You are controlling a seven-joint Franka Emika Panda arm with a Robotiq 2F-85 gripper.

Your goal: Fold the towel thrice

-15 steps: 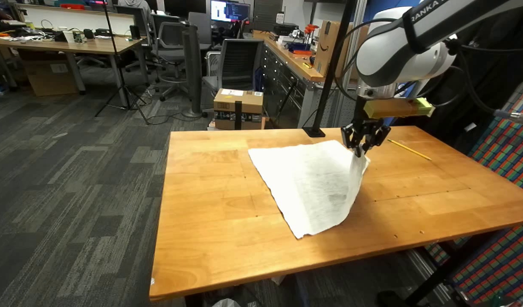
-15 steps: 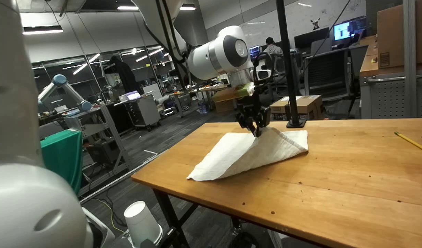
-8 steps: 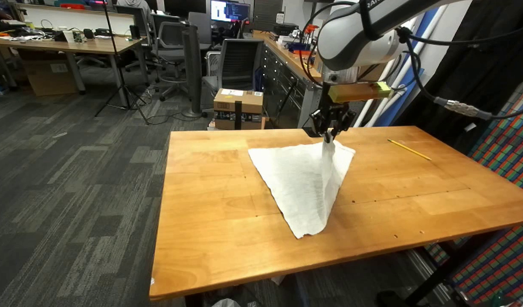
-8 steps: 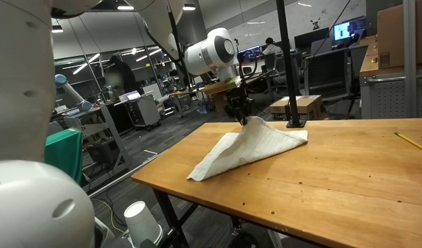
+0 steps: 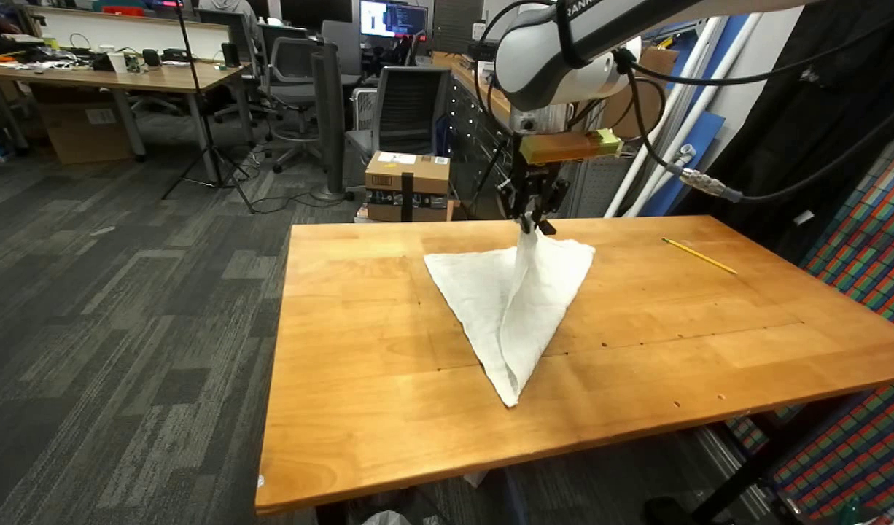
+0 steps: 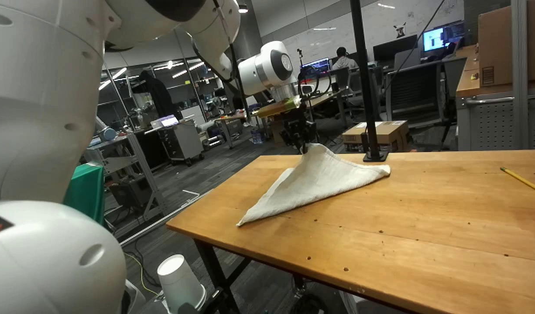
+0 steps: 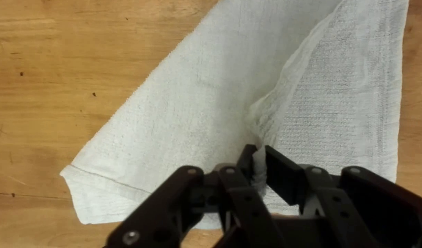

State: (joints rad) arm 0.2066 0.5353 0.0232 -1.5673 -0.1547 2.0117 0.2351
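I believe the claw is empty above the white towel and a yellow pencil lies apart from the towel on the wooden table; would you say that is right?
Not quite: the claw is not empty. The wrist view shows part of the white towel pinched between its fingers. The yellow pencil lies apart from the towel on the wooden table.

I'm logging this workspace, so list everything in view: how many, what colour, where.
Table: one, brown, foreground
Towel: one, white, on table, partly lifted
Pencil: one, yellow, on table
Post: one, black, table edge
Tub: one, white, beside table
Boxes: several, brown, background
Chairs: several, grey, background
Screens: several, some blue, background
Tripod: one, black, background
People: one or more, grey top, background
Clutter: uncountable, mixed, background
Arm: one, white, over table
Claw: one, black, shut on towel
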